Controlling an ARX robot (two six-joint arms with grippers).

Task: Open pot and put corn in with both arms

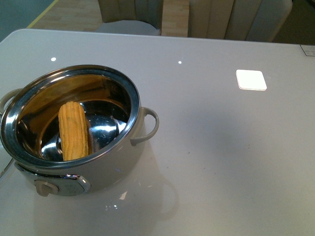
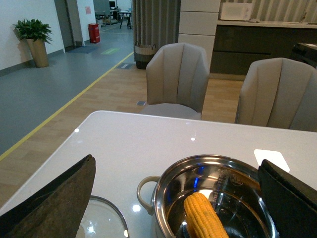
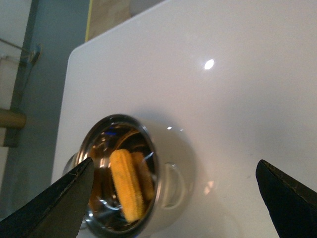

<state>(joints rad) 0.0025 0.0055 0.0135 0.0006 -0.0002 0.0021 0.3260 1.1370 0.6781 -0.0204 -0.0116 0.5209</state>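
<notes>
The pot (image 1: 125,147) stands uncovered at the table's left, steel inside, cream outside, with loop handles. The corn (image 1: 74,130) lies inside it, leaning against the near wall; it also shows as corn (image 2: 203,217) and corn (image 3: 126,184). The glass lid (image 2: 101,220) lies flat on the table beside the pot in the left wrist view. My left gripper (image 2: 178,198) is open, held back above the pot (image 2: 218,198), nothing between its fingers. My right gripper (image 3: 173,198) is open too, high over the table next to the pot (image 3: 168,163). Neither arm appears in the front view.
A small white square card (image 1: 251,79) lies on the white table (image 1: 221,147) at the right rear. Beige chairs (image 2: 178,79) stand beyond the far edge. The pot sits close to the left side of the table.
</notes>
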